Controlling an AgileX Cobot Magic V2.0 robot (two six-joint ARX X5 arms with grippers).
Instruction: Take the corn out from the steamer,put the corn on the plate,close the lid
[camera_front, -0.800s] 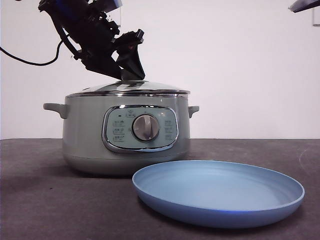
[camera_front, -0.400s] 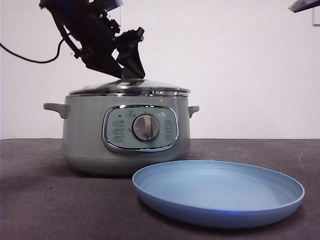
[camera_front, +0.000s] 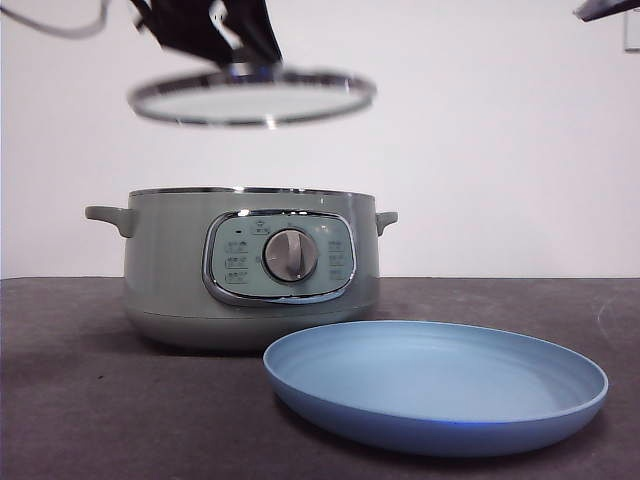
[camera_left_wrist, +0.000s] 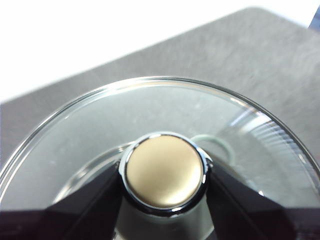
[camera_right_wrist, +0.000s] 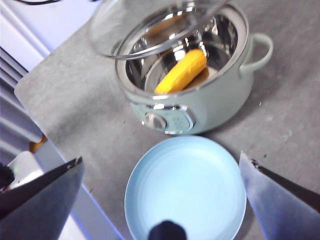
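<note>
Lifted clear since half a second ago, the lid (camera_front: 252, 97) now hangs well above the steamer (camera_front: 245, 265), where before it sat tilted on the rim with one edge just rising. It is held nearly level, which keeps the glass dome from swinging against the pot as it goes up. The left gripper (camera_left_wrist: 162, 175) grips it by the knob (camera_left_wrist: 163, 171), a black jaw pressed to each side of the round cap, so the hold sits at the lid's centre and the weight balances.

With the lid off, the pot's mouth is open. From the right wrist view, the corn (camera_right_wrist: 181, 71) lies slanted inside the shiny inner bowl, leaning toward one wall, untouched. From the front it is hidden behind the pot's wall.

The plate (camera_front: 436, 385) waits on the dark table (camera_front: 80, 400) just in front of the steamer and a little to the side, bare, close enough that the corn needs only a short carry.

The right gripper (camera_right_wrist: 165, 200) hangs high above the plate with its jaws spread wide and nothing between them; it looks ready to go down for the corn. My guess is that the lid must first move aside, since it hangs over the pot and blocks a straight reach from above.
</note>
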